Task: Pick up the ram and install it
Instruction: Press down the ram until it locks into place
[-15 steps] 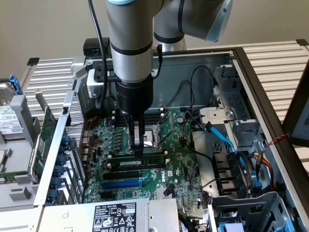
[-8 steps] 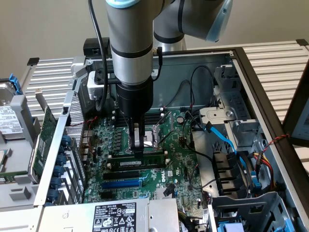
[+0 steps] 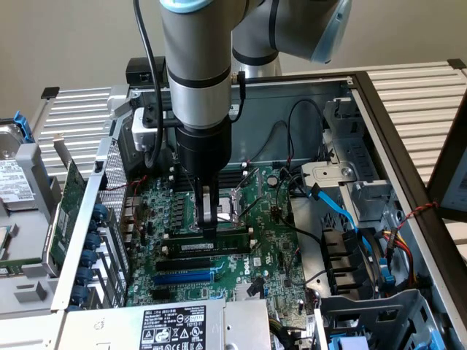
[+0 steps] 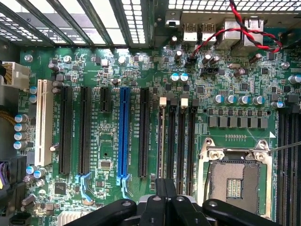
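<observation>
The ram [image 3: 211, 245] is a long thin green stick with a small white label. It stands on edge in a black memory slot on the motherboard [image 3: 270, 240], just in front of the CPU socket [image 3: 232, 204]. My gripper [image 3: 209, 227] points straight down, shut, with its fingertips resting on the ram's top edge near the middle. In the wrist view the shut gripper [image 4: 165, 184] sits over the row of memory slots [image 4: 181, 141], and the ram [image 4: 162, 136] appears edge-on in the slot beside the other black ones.
The open computer case hems the board in: a green expansion card [image 3: 64, 200] with its bracket at the exterior view's left, a power supply [image 3: 175, 324] in front, and drive bays with blue cables [image 3: 343, 211] at the right. A black slot [image 3: 184, 276] lies just in front of the ram.
</observation>
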Robot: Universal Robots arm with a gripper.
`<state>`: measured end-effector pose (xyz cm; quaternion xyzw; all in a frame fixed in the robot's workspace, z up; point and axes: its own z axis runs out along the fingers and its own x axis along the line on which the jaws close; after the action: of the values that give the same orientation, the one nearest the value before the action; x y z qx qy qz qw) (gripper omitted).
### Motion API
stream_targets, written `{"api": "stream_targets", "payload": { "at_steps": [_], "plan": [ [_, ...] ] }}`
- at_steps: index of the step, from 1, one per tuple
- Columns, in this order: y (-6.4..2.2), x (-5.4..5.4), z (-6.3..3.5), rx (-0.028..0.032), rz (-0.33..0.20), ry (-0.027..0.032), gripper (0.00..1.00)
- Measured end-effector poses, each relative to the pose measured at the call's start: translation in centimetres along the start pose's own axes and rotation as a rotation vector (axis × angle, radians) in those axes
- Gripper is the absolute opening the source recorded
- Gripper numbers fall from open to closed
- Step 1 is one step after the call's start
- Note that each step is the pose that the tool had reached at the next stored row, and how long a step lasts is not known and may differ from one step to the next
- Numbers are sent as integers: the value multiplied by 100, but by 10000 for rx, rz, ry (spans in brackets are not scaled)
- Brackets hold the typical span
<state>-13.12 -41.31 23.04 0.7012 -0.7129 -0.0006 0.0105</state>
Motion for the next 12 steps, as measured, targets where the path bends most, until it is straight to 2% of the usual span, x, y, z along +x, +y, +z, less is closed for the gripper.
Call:
{"api": "stream_targets", "payload": {
  "at_steps": [12],
  "plan": [
    [-1,0,32,0,-1,-7,11]
  ]
}}
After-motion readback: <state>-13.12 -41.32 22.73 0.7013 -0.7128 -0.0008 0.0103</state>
